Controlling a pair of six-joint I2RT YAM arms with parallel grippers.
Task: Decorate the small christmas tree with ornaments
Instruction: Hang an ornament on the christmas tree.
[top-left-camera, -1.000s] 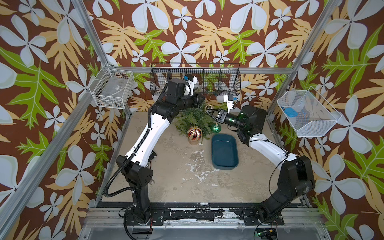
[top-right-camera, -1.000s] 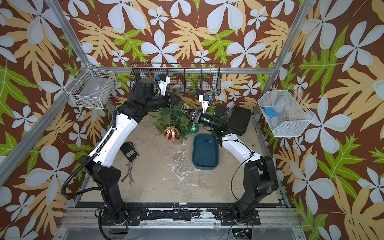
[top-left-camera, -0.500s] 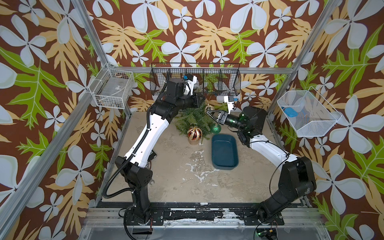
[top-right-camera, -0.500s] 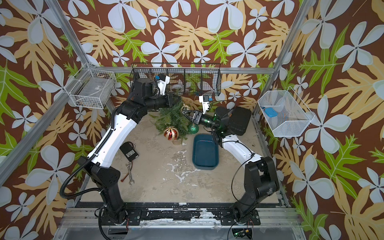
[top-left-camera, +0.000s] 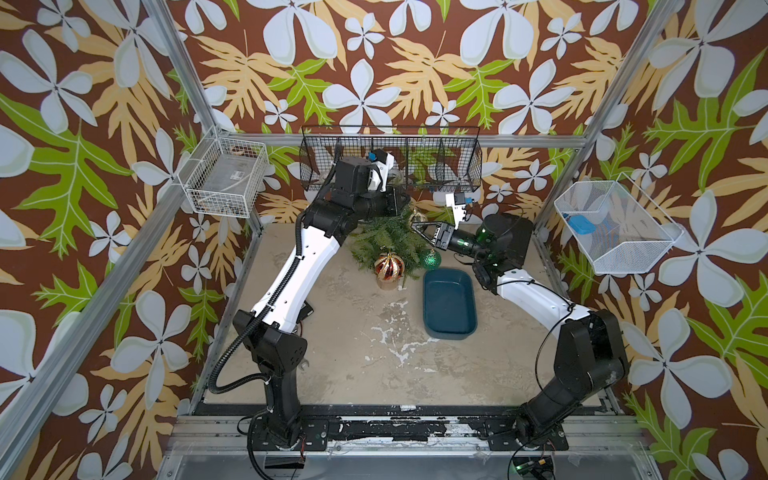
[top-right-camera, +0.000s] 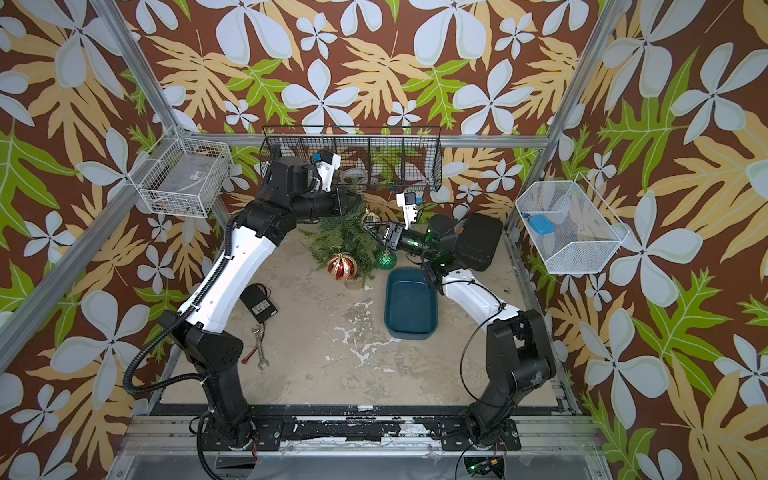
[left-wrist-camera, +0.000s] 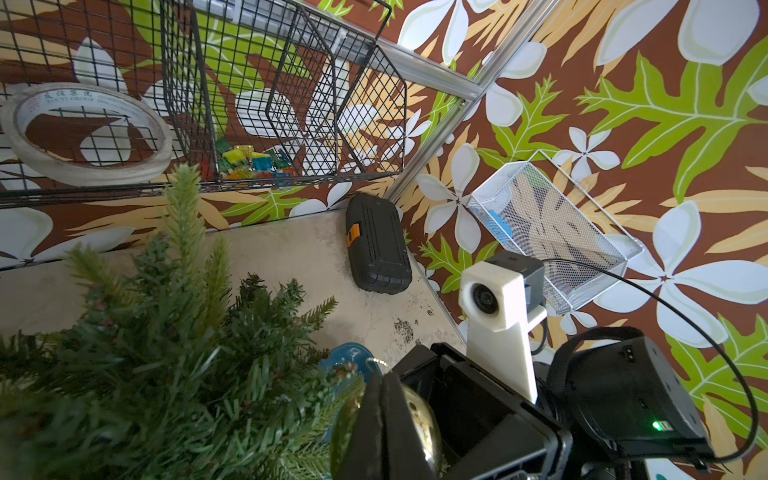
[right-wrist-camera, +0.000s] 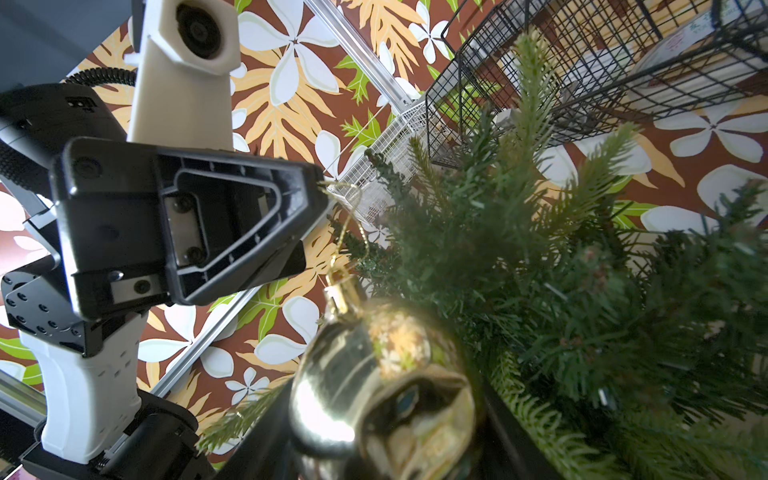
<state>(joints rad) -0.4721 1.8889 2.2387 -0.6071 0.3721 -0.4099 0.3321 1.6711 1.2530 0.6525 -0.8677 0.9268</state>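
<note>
Though its lower boughs sprawl, the small christmas tree (top-left-camera: 384, 243) stands roughly upright, its long axis vertical and its tip rising toward the black wire basket (top-left-camera: 390, 162). Its tan cylindrical pot (top-left-camera: 388, 284) sits just beside the blue tray's (top-left-camera: 449, 303) far corner. The needles are dark and bristly. Nearest the tray hangs a green glitter bauble (top-left-camera: 431, 258), and beside it, above the pot, a larger red-and-gold striped bauble (top-left-camera: 389, 266). Farther from the tray, near the treetop, the right gripper (top-left-camera: 417, 226) is clamped around the smooth, mirror-bright gold bauble (right-wrist-camera: 382, 390) — and the left gripper (right-wrist-camera: 319, 193) is pinched tight on its gold thread loop (right-wrist-camera: 357, 199).
</note>
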